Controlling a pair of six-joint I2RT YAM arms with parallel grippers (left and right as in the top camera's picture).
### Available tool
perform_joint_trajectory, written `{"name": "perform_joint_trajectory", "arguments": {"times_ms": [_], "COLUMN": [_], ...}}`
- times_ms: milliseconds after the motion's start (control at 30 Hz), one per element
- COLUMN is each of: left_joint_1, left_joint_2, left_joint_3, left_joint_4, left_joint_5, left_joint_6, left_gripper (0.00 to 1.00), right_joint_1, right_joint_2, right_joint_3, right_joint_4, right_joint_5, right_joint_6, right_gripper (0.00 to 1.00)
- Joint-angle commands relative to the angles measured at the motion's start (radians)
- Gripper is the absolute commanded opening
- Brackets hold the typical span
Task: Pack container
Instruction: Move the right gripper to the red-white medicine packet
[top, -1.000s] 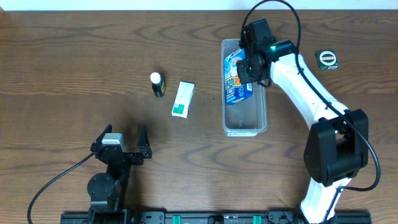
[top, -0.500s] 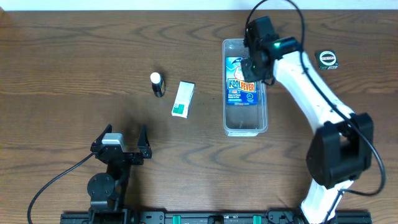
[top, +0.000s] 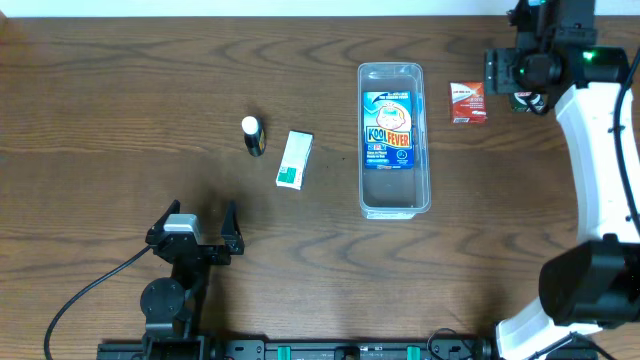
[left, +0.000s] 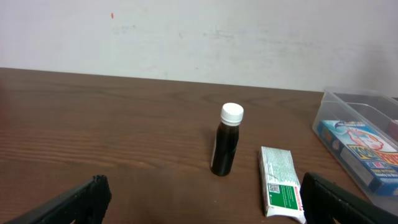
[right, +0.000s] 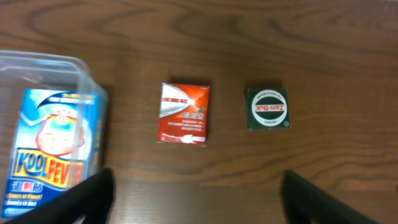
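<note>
Packing partway. Left hand (top: 197, 225) parked near edge, jaws wide, empty. Bottle (top: 252, 134) and green-white box (top: 294, 160) loose left of container (top: 394, 198), which sits mid-tabletop (top: 100, 100) with blue box (top: 388, 130) flat inside. Right arm reaches far-right, hand (right: 205, 202) released, hovering above red packet (top: 467, 102) and green box (right: 268, 108). Next, likely: descend, pinch the packet.

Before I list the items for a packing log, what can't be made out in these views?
Green Zam-Buk box: overhead view, mostly covered by the right gripper.
Container: cropped by the frame edge in both wrist views.
Red packet: print too small to read anywhere.
Bottle: too dark in the left wrist view to tell its contents or any label.
</note>
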Motion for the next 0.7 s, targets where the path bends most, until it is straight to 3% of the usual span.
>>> {"name": "perform_joint_trajectory", "arguments": {"times_ms": [0,200,333,433,667], "left_joint_1": [0.004,0.004,0.004,0.004,0.004], "left_joint_2": [-0.006,-0.006,-0.006,-0.006,-0.006], "left_joint_3": [-0.014,-0.014,-0.014,-0.014,-0.014], "left_joint_4": [-0.036,-0.036,-0.036,-0.036,-0.036], "left_joint_5": [0.014,0.014,0.014,0.014,0.014], "left_joint_6": [0.013,0.013,0.013,0.013,0.013], "left_gripper": [0.98,0.98,0.98,0.98,0.98], "right_joint_1": [-0.009,-0.006,-0.007,-0.007,0.006], "right_joint_2": [0.043,0.112,0.177,0.229,0.301], "right_joint_3": [-0.004,-0.006,-0.006,-0.006,-0.006], "right_joint_4": [0.031,0.081,0.086,0.100,0.130], "right_joint_5": [-0.043,-0.042,-0.026,-0.016,-0.016], "right_joint_6": [-0.050,-0.015,0.069,0.146,0.156], "right_gripper": [0.99,0.99,0.89,0.93,0.93]}}
